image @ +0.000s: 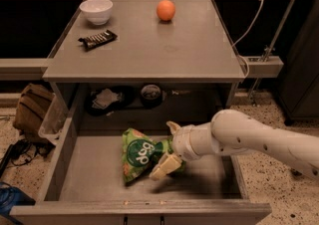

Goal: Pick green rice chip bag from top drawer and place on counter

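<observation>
The green rice chip bag (pixel 138 155) lies in the middle of the open top drawer (pixel 94 179), its dark green round logo facing up. My gripper (pixel 167 148) reaches in from the right on a white arm. Its two cream fingers straddle the bag's right end, one finger (pixel 173 127) behind it and one (pixel 163 168) in front. The bag rests on the drawer bottom. The counter (pixel 149 50) is above and behind the drawer.
On the counter are a white bowl (pixel 96 10) at the back left, an orange (pixel 166 10) at the back middle, and a dark candy bar wrapper (pixel 97 39) on the left. Dark items (pixel 151 92) sit in the shelf behind the drawer. A brown bag (pixel 31 109) lies on the floor at left.
</observation>
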`<state>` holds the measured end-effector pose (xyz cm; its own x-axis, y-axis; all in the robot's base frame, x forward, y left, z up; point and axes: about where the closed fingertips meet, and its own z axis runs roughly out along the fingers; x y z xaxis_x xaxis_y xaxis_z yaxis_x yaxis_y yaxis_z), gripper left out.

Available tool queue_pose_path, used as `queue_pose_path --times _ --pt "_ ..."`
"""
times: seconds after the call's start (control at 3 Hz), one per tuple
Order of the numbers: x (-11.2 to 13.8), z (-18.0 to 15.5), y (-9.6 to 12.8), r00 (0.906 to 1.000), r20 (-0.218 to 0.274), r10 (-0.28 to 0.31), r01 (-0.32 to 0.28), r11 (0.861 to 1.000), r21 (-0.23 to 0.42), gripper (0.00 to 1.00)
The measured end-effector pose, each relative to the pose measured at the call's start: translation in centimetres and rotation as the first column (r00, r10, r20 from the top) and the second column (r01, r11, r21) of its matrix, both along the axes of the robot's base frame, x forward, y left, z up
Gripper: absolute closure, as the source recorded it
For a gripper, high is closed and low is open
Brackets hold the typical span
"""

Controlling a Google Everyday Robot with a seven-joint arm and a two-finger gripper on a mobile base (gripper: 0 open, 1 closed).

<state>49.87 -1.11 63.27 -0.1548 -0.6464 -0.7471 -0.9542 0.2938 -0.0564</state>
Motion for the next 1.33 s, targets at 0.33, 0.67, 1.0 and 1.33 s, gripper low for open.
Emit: queue_pose_path --times 0.33,0.67,1.0,1.33 --pt "0.0 0.0 0.0 1.0 0.0 0.001 -0.001 1.0 0.0 0.22" --pt "0.0 0.0 0.0 1.0 0.0 0.001 -0.001 1.0 0.0 0.44" --pt "-0.6 2.9 -0.6 0.9985 0.047 -0.026 0.027 0.999 -0.03 0.67" --pt "-2.0 8.8 -0.1 0.9946 0.101 -0.023 0.034 0.994 -0.108 0.9"
